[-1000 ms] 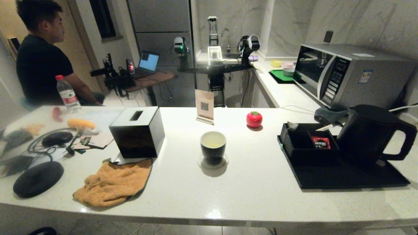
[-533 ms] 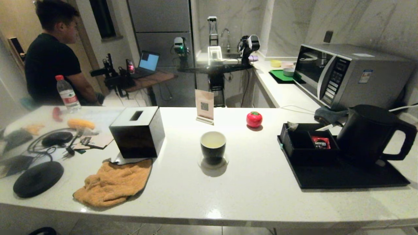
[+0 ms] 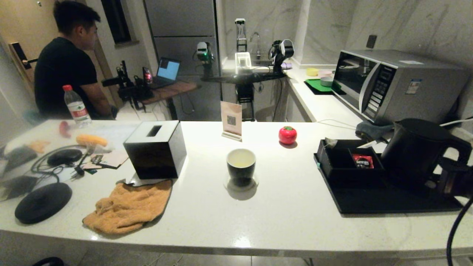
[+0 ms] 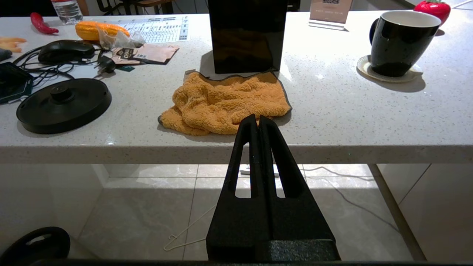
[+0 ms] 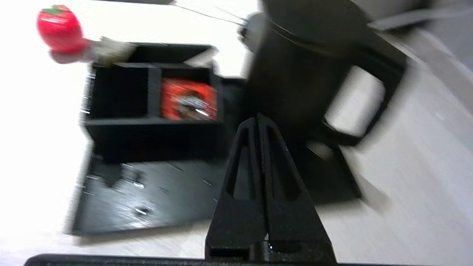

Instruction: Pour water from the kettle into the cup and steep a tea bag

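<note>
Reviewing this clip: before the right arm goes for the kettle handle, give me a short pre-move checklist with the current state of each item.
1. Kettle upright on the black tray, loop handle toward the right arm: ok.
2. Right claw ready to take the handle: not ok; its fingers are shut and short of the handle, holding nothing.
3. Cup upright on its coaster, open top unobstructed: ok.
4. Pour path between kettle and cup free: ok; only bare counter lies between tray and cup.
5. Tea bag at hand: ok; a small pouch sits at the far corner of the black organizer box.
6. Left claw out of the way: ok; shut, parked below the counter edge near the orange towel.
</note>
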